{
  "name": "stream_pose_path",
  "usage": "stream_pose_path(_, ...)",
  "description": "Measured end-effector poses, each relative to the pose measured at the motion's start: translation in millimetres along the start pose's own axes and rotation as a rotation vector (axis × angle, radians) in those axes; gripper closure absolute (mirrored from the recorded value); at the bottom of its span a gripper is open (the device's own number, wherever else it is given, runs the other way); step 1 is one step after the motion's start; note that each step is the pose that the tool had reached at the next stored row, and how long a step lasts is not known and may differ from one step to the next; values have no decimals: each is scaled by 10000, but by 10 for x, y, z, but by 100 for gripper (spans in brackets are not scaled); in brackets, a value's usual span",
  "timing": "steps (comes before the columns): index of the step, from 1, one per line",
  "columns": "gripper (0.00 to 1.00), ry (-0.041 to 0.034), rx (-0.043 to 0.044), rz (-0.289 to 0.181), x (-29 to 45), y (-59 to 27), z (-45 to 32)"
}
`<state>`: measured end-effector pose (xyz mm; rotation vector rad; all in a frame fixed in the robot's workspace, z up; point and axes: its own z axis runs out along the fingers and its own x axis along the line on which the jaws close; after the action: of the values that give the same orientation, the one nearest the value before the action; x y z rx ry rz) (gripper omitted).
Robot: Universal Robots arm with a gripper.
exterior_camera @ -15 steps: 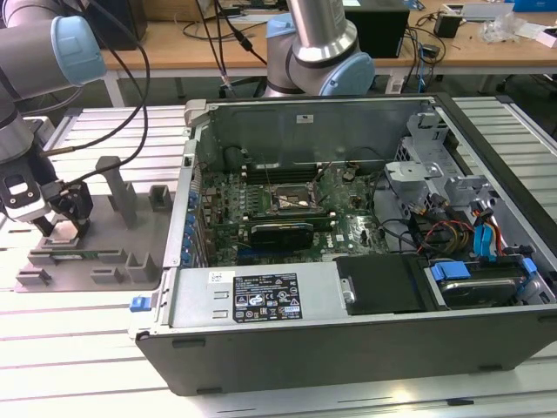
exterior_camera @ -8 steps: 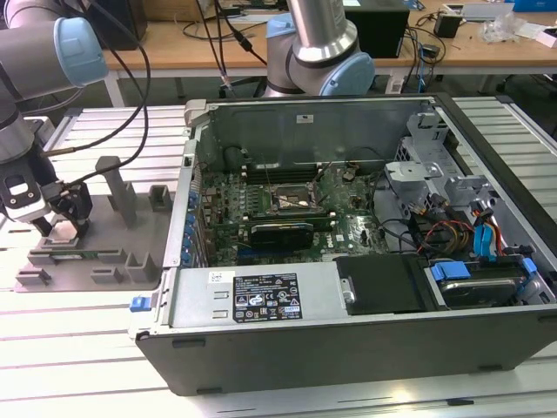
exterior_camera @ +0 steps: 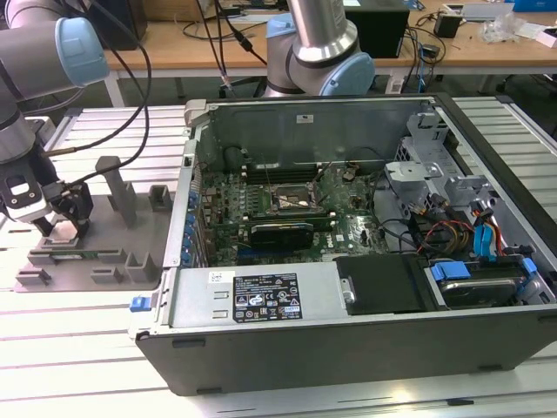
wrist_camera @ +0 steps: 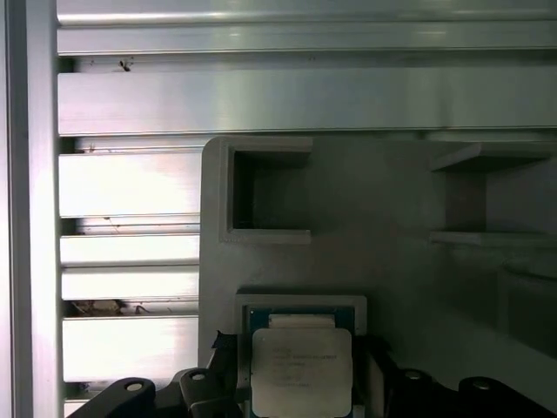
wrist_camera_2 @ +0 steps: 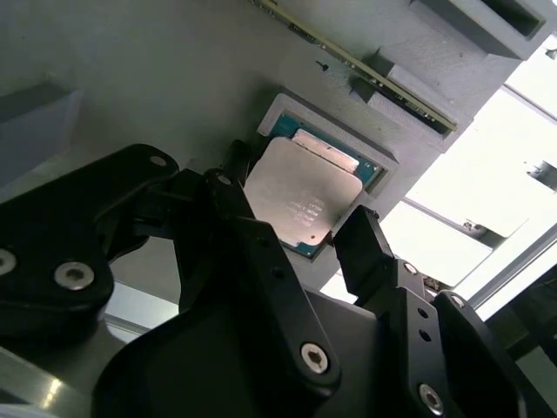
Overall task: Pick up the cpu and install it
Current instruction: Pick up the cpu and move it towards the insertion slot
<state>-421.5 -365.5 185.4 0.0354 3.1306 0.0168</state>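
"Sitting where, the cpu [wrist_camera: 301,370]?" asks the first tech.

"In its shallow square pocket [wrist_camera: 300,303] on the grey tray [exterior_camera: 113,254], flat, metal lid up," says the second. "Tray's on the table [exterior_camera: 78,348] at the exterior view's left, well apart from the socket [exterior_camera: 294,202] inside the open computer case [exterior_camera: 365,326]."

"And the end effector [wrist_camera_2: 294,202]?"

"Down over the pocket, one finger [wrist_camera_2: 359,239] each side of the chip. Jaws look spread, not pinching. Both wrist views show them astride the pocket w/ the chip lying loose between. Nothing lifted."

"So the grasp's the step. Tips?"

"Judging from that: centre first. In the first wrist view the chip looks approx. mid-gap, good. Close slowly so both pads meet opposite edges together. If one lands early it'll likely shove the chip against the pocket wall & cock it. Grip edges only, light force: it's a thin, rigid, slippery part, and the underside is prob. delicate. Keep it level."

"Hazards?"

"Fingertips catching the pocket rim instead of the chip."
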Motion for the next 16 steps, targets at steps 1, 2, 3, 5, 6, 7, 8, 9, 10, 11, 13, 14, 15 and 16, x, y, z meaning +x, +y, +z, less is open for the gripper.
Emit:
stream_pose_path(1, 34, -1, 0, 0, -1, 0, 0)
stream_pose_path(2, 35, 0, 0, 0, -1, 0, 0)
stream_pose_path(3, 35, 2, 1, 0, -1, 0, -1)
stream_pose_path(5, 45, 0, 0, 0, -3, 0, 0)
stream_pose_path(6, 45, 0, 0, 0, -3, 0, 0)
stream_pose_path(7, 45, 0, 0, 0, -4, 0, 0)
stream_pose_path(8, 45, 0, 1, -1, -5, 0, 0)
stream_pose_path(9, 45, 0, 0, 0, -5, 0, 0)
stream_pose_path(10, 45, 0, 0, 0, -6, 0, 0)
stream_pose_path(11, 45, 0, 0, 0, -6, 0, 0)
stream_pose_path(13, 44, -1, 0, 0, -8, 0, 0)
stream_pose_path(14, 44, -1, 0, 0, -8, 0, 0)
stream_pose_path(15, 38, 0, 0, 0, -9, 0, 0)
stream_pose_path(16, 38, 0, 0, 0, -9, 0, 0)
